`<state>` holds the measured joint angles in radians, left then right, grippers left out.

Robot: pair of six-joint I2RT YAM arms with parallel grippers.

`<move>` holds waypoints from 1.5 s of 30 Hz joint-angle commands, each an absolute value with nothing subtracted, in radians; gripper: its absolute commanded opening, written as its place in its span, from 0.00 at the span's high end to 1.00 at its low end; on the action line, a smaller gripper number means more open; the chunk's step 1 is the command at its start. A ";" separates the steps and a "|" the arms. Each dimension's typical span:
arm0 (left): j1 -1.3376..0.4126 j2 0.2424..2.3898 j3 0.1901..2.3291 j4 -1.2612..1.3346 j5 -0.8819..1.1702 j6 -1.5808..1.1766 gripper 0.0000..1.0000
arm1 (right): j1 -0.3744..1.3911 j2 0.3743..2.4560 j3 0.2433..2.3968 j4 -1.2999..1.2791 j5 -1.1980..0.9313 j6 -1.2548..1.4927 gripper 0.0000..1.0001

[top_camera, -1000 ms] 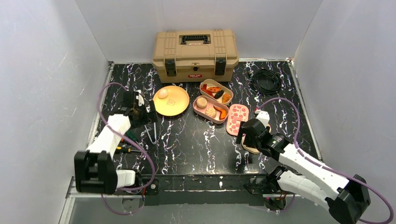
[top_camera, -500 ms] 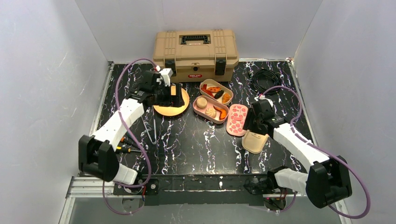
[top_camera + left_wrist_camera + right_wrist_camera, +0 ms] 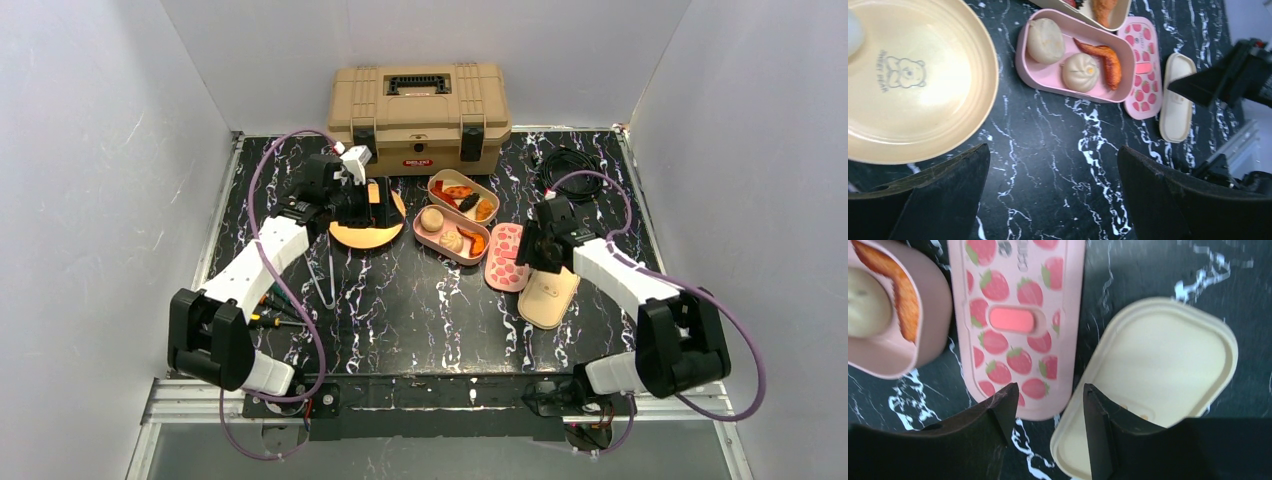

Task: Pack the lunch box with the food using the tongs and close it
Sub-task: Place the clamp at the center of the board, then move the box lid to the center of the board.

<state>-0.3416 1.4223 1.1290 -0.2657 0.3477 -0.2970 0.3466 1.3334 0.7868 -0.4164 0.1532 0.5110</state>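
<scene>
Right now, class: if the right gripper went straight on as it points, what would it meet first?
Likely the strawberry lid and the cream lid, at their neighbouring edges; depth is unclear.

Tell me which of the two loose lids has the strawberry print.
The pink lid, lying beside the pink tray. The other lid, just right of it, is plain cream.
</scene>
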 commanded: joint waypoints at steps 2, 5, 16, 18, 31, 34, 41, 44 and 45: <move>-0.346 1.456 1.141 -0.230 0.514 -0.384 0.05 | 0.313 1.453 0.945 -0.320 0.119 0.380 0.41; -0.348 1.466 1.142 -0.228 0.535 -0.400 0.05 | 0.285 1.536 1.024 -0.302 0.111 0.348 0.38; -0.351 1.464 1.143 -0.233 0.530 -0.388 0.05 | 0.233 1.917 1.386 -0.332 0.111 0.324 0.39; -0.351 1.469 1.145 -0.233 0.533 -0.388 0.05 | 0.232 1.963 1.410 -0.349 0.123 0.322 0.40; -0.354 1.475 1.147 -0.227 0.553 -0.401 0.05 | 0.277 1.835 1.161 -0.359 0.079 0.392 0.42; -0.358 1.474 1.141 -0.221 0.560 -0.410 0.05 | 0.316 1.753 1.069 -0.358 0.079 0.420 0.42; -0.395 1.464 1.117 -0.189 0.590 -0.444 0.05 | 0.444 1.553 0.880 -0.346 0.084 0.541 0.42; -0.424 1.465 1.093 -0.160 0.607 -0.476 0.05 | 0.521 1.470 0.811 -0.325 0.080 0.624 0.42; -0.437 1.462 1.080 -0.145 0.607 -0.490 0.05 | 0.545 1.445 0.795 -0.322 0.083 0.650 0.43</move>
